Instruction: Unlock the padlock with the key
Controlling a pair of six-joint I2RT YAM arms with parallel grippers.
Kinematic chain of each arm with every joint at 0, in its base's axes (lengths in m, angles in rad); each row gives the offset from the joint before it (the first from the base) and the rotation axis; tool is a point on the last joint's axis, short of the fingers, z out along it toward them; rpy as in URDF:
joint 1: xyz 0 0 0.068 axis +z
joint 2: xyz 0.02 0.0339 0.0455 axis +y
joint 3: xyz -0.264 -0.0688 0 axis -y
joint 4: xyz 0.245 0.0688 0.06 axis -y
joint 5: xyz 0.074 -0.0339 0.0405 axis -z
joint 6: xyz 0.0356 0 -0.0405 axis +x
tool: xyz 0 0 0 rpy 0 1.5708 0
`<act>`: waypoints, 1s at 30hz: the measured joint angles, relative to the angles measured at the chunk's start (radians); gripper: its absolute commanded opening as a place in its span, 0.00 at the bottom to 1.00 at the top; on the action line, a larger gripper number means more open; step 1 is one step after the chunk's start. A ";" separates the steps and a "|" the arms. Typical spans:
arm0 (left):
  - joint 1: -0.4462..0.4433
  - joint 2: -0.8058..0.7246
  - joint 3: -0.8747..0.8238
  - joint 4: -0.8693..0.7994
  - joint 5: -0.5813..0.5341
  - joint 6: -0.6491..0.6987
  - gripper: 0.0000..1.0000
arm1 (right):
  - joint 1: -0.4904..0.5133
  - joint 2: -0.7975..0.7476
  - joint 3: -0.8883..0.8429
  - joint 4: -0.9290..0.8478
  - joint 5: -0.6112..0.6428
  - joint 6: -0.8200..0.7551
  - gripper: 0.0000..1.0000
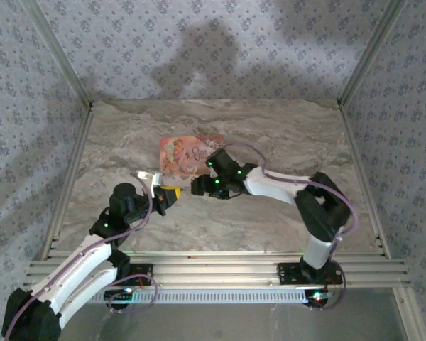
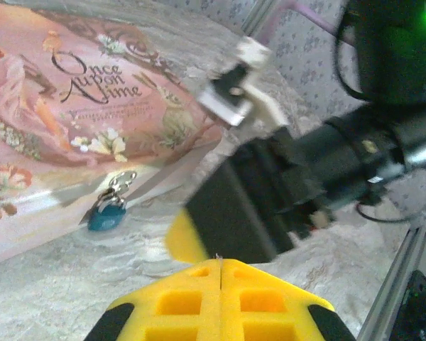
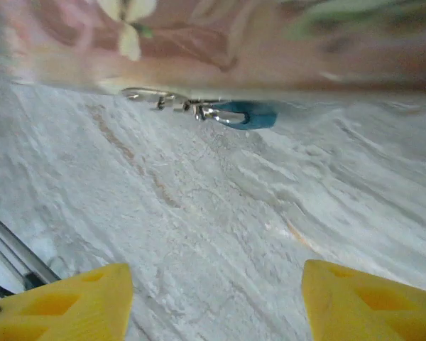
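Note:
The padlock [image 2: 105, 217] is a tiny teal lock with a silvery shackle and ring. It lies on the marble table against the front edge of the pink floral box [image 2: 78, 99]. The right wrist view has the padlock [image 3: 254, 114] ahead of and above my right gripper [image 3: 213, 277], which is open over bare table, yellow fingertips [image 3: 78, 302] wide apart. My left gripper [image 2: 219, 261] is shut, with a tiny silvery speck at the seam of its tips; I cannot tell what that is. From above, the left gripper [image 1: 173, 193] and right gripper [image 1: 197, 186] nearly meet, tip to tip. I cannot make out a key.
The pink floral box [image 1: 192, 155] lies flat at mid table, just behind both grippers. The right gripper's black body [image 2: 241, 206] hangs close in front of the left fingers. Aluminium rails [image 1: 213, 266] line the near edge, and patterned walls close the sides and back.

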 measured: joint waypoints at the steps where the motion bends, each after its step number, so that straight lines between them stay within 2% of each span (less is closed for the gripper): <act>1: 0.005 0.008 0.010 0.005 0.005 -0.019 0.00 | 0.000 -0.058 -0.041 0.030 0.014 0.018 0.59; 5: 0.014 0.049 0.041 0.065 0.026 -0.111 0.00 | -0.002 -0.260 -0.169 0.185 0.069 0.094 0.55; 10: 0.018 0.090 0.076 0.163 0.051 -0.235 0.00 | 0.025 -0.365 -0.252 0.396 0.128 0.159 0.51; 17: 0.018 0.138 0.097 0.327 0.074 -0.410 0.00 | 0.072 -0.372 -0.269 0.593 0.146 0.210 0.43; 20: 0.018 0.143 0.097 0.370 0.075 -0.458 0.00 | 0.073 -0.370 -0.269 0.655 0.145 0.225 0.43; 25: 0.018 0.144 0.098 0.411 0.082 -0.507 0.00 | 0.073 -0.364 -0.269 0.692 0.145 0.232 0.43; 30: 0.018 0.144 0.098 0.430 0.089 -0.535 0.00 | 0.073 -0.336 -0.262 0.708 0.136 0.239 0.35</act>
